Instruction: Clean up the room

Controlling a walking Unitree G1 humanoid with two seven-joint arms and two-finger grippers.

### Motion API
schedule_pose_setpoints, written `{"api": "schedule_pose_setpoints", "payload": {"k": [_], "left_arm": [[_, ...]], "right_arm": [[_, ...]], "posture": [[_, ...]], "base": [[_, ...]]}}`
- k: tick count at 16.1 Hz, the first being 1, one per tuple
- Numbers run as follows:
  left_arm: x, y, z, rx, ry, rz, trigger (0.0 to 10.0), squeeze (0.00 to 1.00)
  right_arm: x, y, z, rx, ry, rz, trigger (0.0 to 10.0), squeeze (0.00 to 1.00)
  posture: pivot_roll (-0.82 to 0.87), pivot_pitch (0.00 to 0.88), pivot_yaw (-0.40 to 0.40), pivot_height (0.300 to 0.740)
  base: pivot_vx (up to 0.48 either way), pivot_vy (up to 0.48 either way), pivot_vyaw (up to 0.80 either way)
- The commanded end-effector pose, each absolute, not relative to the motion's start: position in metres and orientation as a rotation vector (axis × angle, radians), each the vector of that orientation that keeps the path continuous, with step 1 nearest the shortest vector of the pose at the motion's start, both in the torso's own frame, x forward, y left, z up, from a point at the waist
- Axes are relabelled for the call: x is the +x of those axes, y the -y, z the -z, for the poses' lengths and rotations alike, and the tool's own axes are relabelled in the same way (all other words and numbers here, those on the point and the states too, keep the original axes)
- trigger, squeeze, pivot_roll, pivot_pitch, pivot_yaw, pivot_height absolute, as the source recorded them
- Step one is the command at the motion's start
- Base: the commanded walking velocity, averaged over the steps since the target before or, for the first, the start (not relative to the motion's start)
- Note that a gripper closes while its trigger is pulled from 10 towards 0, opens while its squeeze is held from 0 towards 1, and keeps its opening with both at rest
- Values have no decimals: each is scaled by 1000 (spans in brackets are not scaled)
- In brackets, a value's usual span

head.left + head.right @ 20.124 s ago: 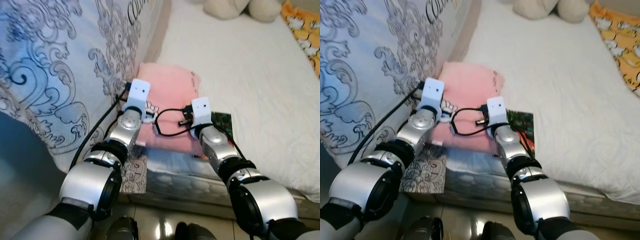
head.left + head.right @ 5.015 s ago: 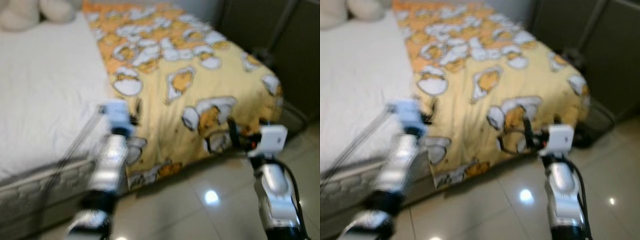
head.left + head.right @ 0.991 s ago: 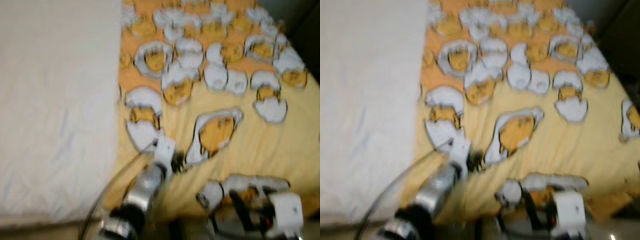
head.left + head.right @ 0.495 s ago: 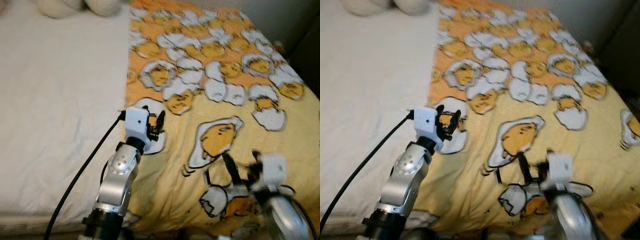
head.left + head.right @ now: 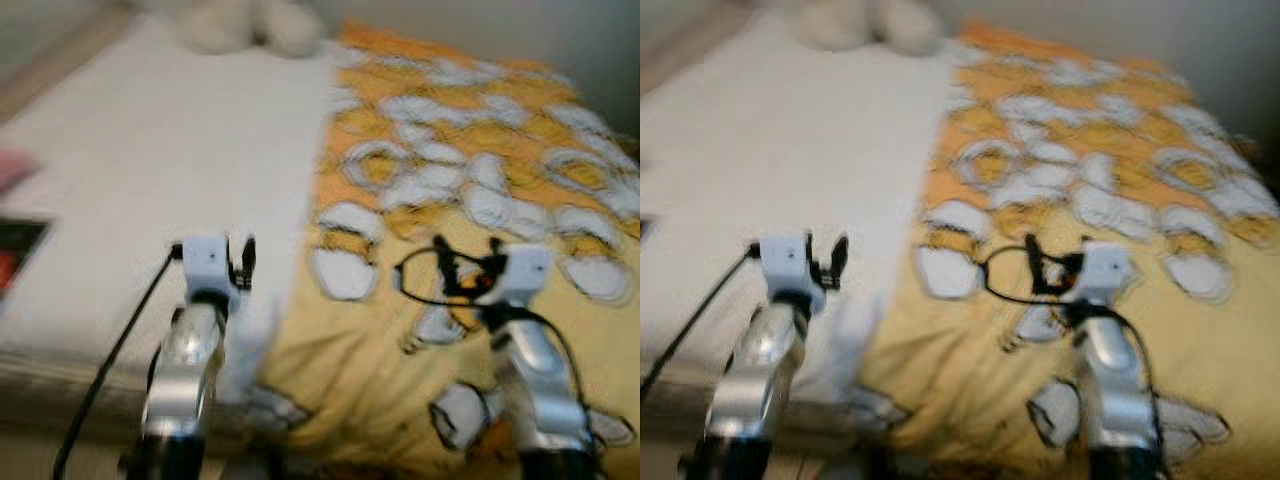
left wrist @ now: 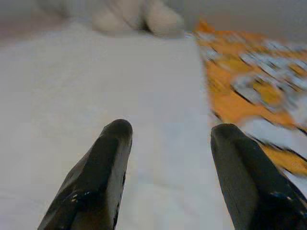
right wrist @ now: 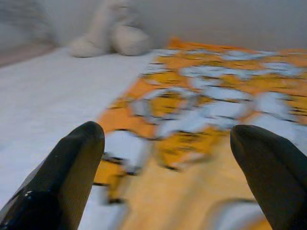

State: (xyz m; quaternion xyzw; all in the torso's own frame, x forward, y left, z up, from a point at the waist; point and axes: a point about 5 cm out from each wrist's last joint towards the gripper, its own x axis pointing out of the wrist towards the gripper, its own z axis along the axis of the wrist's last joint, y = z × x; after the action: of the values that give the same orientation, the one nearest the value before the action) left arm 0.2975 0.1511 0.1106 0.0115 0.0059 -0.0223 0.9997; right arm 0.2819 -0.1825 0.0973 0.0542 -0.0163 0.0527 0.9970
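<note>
Both the left gripper [image 6: 165, 139] and right gripper [image 7: 168, 139] hold their fingers apart and empty above the bed [image 5: 150, 170]. With the head views blurred, a reach risks snagging the yellow blanket [image 5: 480, 180] at frame right.

Matt white cloth sheet [image 5: 150, 180], soft printed yellow blanket [image 5: 500, 160], glossy black tool fingers [image 6: 103, 177], plush toy [image 7: 112, 31]

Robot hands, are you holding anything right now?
No, nothing. The left gripper is open above the white sheet, and the right gripper is open above the yellow blanket. Both have empty space between their fingers.
</note>
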Motion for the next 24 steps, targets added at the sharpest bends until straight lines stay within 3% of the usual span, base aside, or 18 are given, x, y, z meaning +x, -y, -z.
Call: {"api": "schedule_pose_setpoints", "payload": {"k": [1, 6, 11, 14, 17, 19, 21, 24], "left_arm": [[302, -144, -112, 36, -2, 67, 10000, 0], [301, -133, -115, 17, 13, 169, 10000, 0], [304, -124, -109, 48, -13, 212, 10000, 0], [292, -137, -91, 25, -115, 189, 10000, 0], [288, -143, -92, 122, -103, 240, 10000, 0], [274, -143, -75, 292, -174, 362, 10000, 0], [261, -137, -50, 200, -247, 364, 10000, 0], [278, -118, -66, 96, -123, 296, 10000, 0]], "right_arm": [[280, 184, -91, 95, 17, -98, 10000, 0], [274, 175, -73, 93, -22, -122, 10000, 0], [275, 184, -69, 97, -25, -99, 10000, 0], [265, 183, -63, 96, -22, -68, 10000, 0], [249, 186, -50, 121, -53, 13, 10000, 0], [223, 192, -37, 83, -111, 44, 10000, 0], [200, 209, -23, -50, -176, 50, 10000, 0], [215, 215, -49, -66, -34, 55, 10000, 0]], "posture": [[88, 0, -24, 740], [77, 0, -19, 740], [73, 0, -19, 740], [63, 0, 31, 740], [68, 0, 53, 740], [73, 0, 47, 740], [66, 0, -6, 740], [49, 0, -24, 740]], "base": [[0, 0, 506], [0, 281, 0], [0, 279, 740], [0, 0, 698], [0, 0, 169], [0, 0, 0], [0, 0, 0], [0, 0, 0]]}}
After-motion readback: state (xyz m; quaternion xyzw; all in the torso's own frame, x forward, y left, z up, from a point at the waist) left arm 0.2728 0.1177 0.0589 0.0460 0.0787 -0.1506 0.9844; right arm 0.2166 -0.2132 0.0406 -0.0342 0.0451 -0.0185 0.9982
